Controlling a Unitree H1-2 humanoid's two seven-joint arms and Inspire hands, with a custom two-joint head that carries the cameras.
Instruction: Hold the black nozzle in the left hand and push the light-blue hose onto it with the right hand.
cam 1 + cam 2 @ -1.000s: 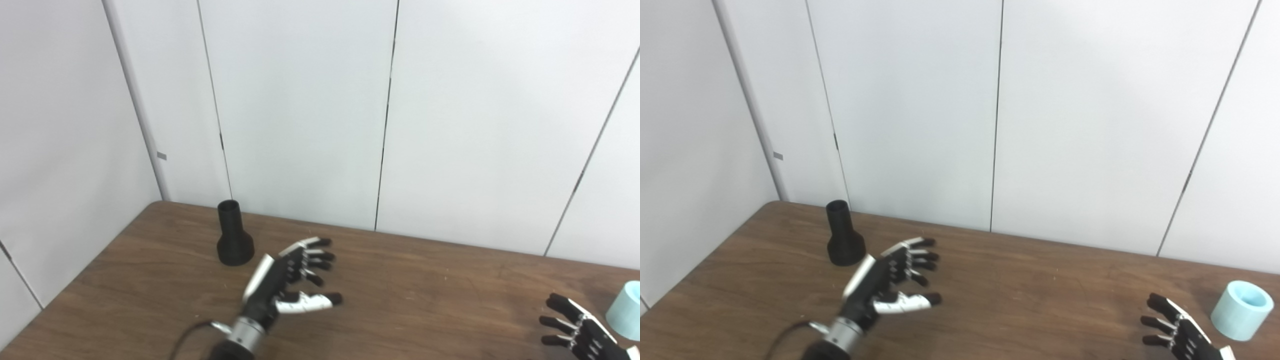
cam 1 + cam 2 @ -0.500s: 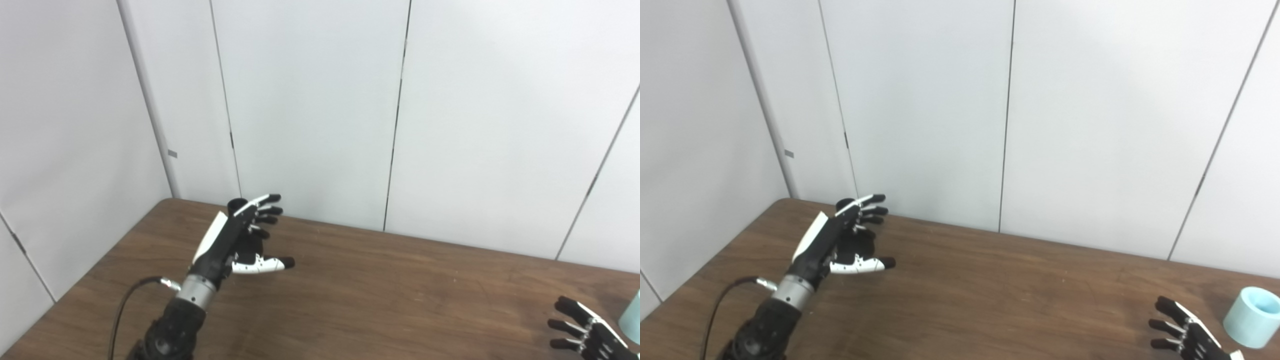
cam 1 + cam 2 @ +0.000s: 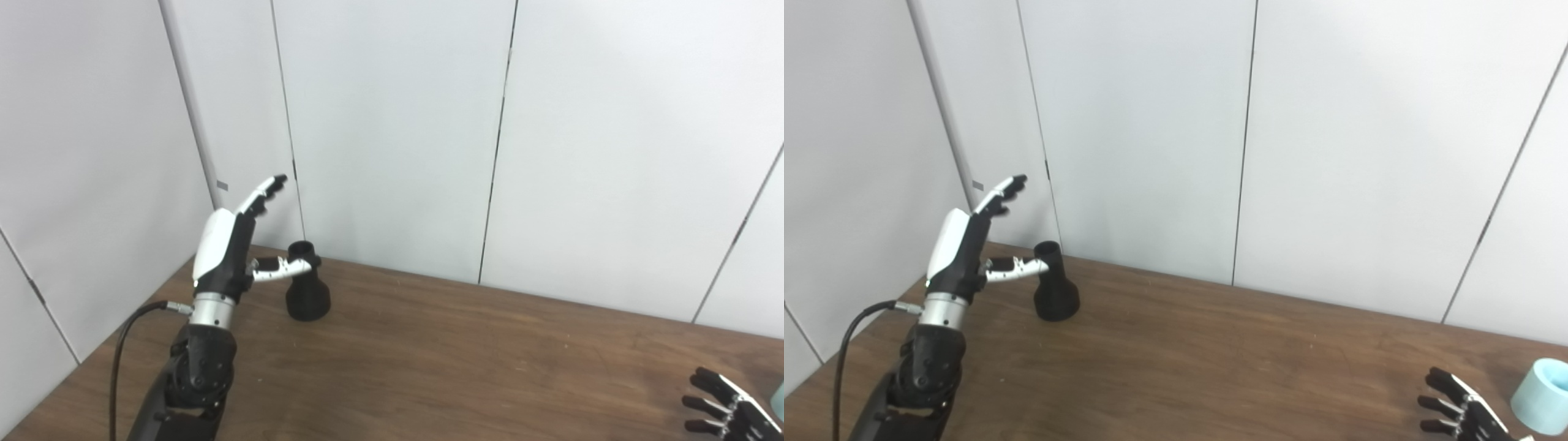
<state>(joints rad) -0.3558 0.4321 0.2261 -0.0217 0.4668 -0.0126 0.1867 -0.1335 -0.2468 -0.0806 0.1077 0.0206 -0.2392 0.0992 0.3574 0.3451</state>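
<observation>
Left eye view gave me my left hand raised well above the brown wooden table, back plate toward the camera, its fingers stretched up and apart and its thumb pointing out sideways to the right. It held nothing. The black flared plastic nozzle stood upright on its wide base just to the right of that hand, narrow neck on top. The thumb tip crossed in front of the nozzle's neck near the rim; whether it touched the neck or only overlapped it from my angle I could not tell. The fingers were clear above the nozzle and closed around no part of it.

My right hand sat low at the bottom right edge, only partly in frame, with its dark fingers spread and pointing toward the left, empty and just over the table. The light-blue short cylindrical hose piece stood on end on the table immediately to the right of that hand, open end up, with a narrow gap between them in the right eye view. The nozzle and the hose piece were well apart, at opposite sides of the table, with pale wall panels behind both.
</observation>
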